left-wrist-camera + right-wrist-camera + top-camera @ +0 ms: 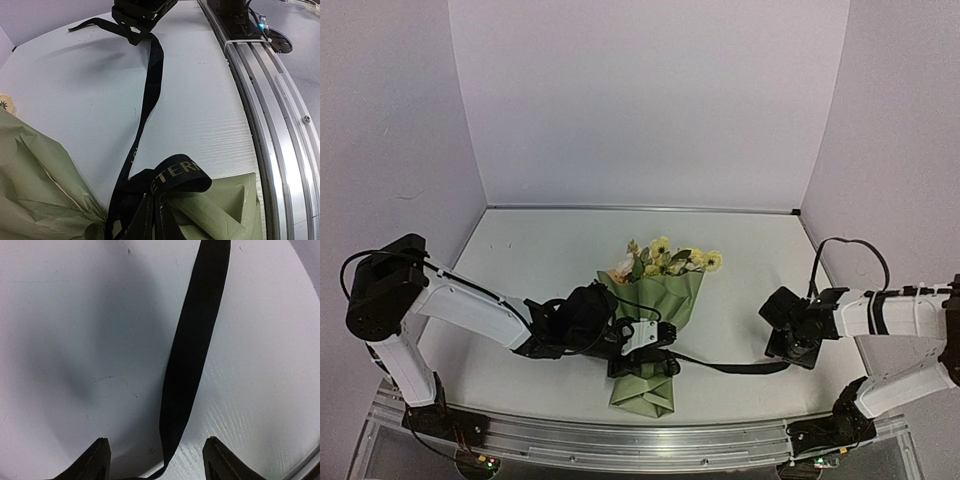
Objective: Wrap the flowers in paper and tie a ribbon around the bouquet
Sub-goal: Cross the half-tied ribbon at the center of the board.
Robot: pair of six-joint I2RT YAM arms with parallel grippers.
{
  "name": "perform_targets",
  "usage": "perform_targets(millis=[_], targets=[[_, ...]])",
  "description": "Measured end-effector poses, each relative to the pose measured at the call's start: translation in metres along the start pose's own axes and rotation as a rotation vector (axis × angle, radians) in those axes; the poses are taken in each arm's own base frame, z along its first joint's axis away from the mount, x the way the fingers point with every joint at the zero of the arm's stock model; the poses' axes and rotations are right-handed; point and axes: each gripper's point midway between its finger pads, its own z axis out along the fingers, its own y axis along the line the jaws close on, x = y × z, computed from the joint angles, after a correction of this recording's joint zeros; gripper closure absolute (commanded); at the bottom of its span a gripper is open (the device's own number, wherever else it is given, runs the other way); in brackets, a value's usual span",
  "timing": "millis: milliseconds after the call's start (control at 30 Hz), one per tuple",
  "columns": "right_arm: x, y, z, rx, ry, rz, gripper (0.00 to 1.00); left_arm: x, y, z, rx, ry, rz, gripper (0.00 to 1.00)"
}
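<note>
Where the table (pixel 540 270) is widest, the bouquet (pixel 658 325) lies flat at centre, wide end toward the far wall, narrow tail toward the near rail (pixel 272 105).

- Flowers (pixel 667 257): pale yellow blooms with green leaves, poking past the wide rim. One pinkish-cream head on the left side. Stems hidden inside the wrap.
- Paper (pixel 670 300): olive-green, heavily creased, folded into a cone. It is pinched in at the waist and flares slightly again at the tail.
- Ribbon (pixel 740 368): narrow, black, pale capital lettering visible on a raised loop in the left wrist view. It is bunched dark across the cone's waist. One long strand trails off to the right, flat on the table, as far as the right gripper (pixel 792 342).
- Left gripper (pixel 638 345): at the waist of the cone, jaws closed. The ribbon loops sit right against it; cannot tell whether a strand is pinched.
- Right gripper: well to the right of the bouquet, low over the table. Its fingers (pixel 96 459) stand apart, jaws open, and the ribbon strand runs between them without touching either one.
</note>
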Motion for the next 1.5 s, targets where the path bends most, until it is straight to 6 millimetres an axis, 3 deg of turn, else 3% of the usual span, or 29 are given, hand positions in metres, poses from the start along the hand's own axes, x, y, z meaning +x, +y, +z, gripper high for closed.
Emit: perform_targets(millis=[233, 333, 467, 600, 900, 1067, 1133, 1300, 1400, 1500], targets=[[0.005, 0.002, 0.012, 0.006, 0.018, 0.046, 0.51, 0.0, 0.001, 0.002, -0.011, 0.01, 0.004, 0.84], [0.009, -0.005, 0.017, 0.022, 0.018, 0.07, 0.56, 0.0, 0.0, 0.002, -0.013, 0.011, 0.004, 0.76], [0.007, -0.002, 0.018, 0.013, 0.005, 0.104, 0.75, 0.001, 0.003, 0.002, -0.029, 0.016, -0.006, 0.64], [0.004, 0.001, 0.02, 0.001, -0.012, 0.111, 1.0, -0.001, 0.006, 0.002, -0.048, 0.01, -0.014, 0.55], [-0.002, 0.008, 0.015, -0.011, -0.02, -0.012, 1.0, -0.025, 0.014, -0.011, -0.089, -0.059, -0.028, 0.47], [-0.03, 0.053, -0.015, -0.132, -0.044, -0.157, 1.0, -0.047, 0.022, -0.034, -0.132, -0.142, -0.046, 0.46], [-0.045, 0.086, -0.035, -0.224, -0.043, -0.218, 1.0, -0.053, 0.031, -0.047, -0.156, -0.18, -0.065, 0.46], [-0.066, 0.179, -0.1, -0.541, -0.014, -0.386, 1.0, -0.055, 0.079, -0.08, -0.262, -0.24, -0.111, 0.46], [-0.054, 0.226, -0.148, -0.729, 0.017, -0.541, 1.0, -0.048, 0.104, -0.096, -0.325, -0.258, -0.109, 0.47], [-0.023, 0.259, -0.197, -0.892, 0.037, -0.73, 1.0, -0.041, 0.114, -0.103, -0.339, -0.261, -0.094, 0.46]])
